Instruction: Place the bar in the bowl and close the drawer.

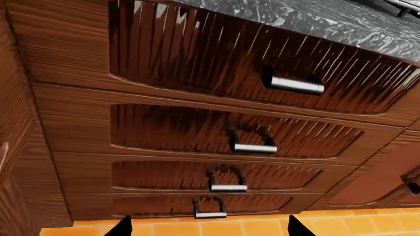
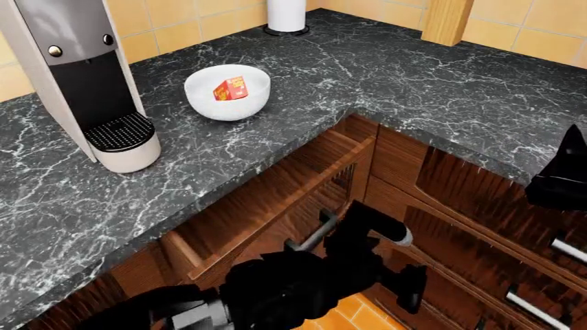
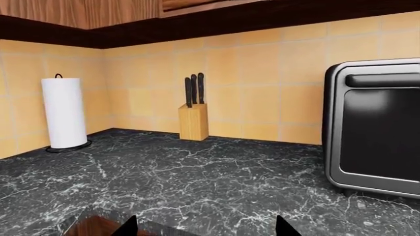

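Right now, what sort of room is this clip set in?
Most likely a home kitchen, simulated. A dark marbled stone countertop carries a silver and black coffee machine, a wooden knife block and a silver toaster oven, with ribbed reddish-brown wooden drawers below and tan wall tiles behind.

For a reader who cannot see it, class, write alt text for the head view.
A white bowl holding a red and yellow snack bar sits on a dark marble counter beside a coffee machine. Below the counter edge a brown wooden drawer stands open, with the robot's dark left arm by its bar handle.
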Motion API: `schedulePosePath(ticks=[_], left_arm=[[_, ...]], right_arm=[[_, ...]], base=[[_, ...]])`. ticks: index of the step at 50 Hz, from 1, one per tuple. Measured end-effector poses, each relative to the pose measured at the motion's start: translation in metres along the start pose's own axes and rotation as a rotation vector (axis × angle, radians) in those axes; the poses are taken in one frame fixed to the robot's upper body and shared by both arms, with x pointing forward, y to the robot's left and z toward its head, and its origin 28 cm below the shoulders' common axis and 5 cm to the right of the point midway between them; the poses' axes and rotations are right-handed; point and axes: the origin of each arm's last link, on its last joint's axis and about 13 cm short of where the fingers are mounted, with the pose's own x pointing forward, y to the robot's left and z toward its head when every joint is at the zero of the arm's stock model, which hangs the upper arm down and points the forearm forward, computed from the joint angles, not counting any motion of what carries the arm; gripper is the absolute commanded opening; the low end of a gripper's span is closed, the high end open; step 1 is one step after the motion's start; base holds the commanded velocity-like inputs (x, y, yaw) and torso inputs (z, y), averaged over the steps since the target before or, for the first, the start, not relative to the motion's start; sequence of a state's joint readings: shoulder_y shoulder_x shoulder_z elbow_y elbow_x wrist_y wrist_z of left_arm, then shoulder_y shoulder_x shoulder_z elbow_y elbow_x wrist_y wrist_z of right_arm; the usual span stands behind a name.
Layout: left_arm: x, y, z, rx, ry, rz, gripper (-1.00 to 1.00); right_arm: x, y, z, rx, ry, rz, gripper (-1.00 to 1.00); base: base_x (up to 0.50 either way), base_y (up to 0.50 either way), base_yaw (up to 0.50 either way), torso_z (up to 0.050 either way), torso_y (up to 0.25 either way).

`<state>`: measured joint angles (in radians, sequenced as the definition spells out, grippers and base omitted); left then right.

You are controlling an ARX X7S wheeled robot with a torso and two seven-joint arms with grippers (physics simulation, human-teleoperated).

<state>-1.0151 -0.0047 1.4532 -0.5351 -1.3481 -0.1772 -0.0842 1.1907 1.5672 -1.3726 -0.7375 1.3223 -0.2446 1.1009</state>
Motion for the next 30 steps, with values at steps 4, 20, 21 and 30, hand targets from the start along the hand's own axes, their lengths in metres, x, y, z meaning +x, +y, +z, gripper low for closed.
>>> schedulePosePath(ticks=[4,20,21,30], left_arm=[[0.000,0.009,-0.003,0.006,0.016,0.038,1.00],[-0.003,0.039,-0.020,-0.008,0.073,0.160,1.00],[-0.003,0.041,-0.022,-0.011,0.076,0.166,1.00],[-0.007,0.053,-0.034,-0.048,0.102,0.215,1.00]], right_arm=[[-0.001,0.000,-0.001,0.000,0.002,0.000,1.00],[-0.002,0.000,-0.003,0.004,0.006,0.003,1.00],[-0.003,0.000,-0.003,0.005,0.006,0.003,1.00],[-0.003,0.000,-0.004,0.008,0.008,0.004,1.00]], base=[[0.00,0.00,0.00,0.000,0.000],[0.00,0.00,0.00,0.000,0.000],[0.00,0.00,0.00,0.000,0.000],[0.00,0.00,0.00,0.000,0.000]])
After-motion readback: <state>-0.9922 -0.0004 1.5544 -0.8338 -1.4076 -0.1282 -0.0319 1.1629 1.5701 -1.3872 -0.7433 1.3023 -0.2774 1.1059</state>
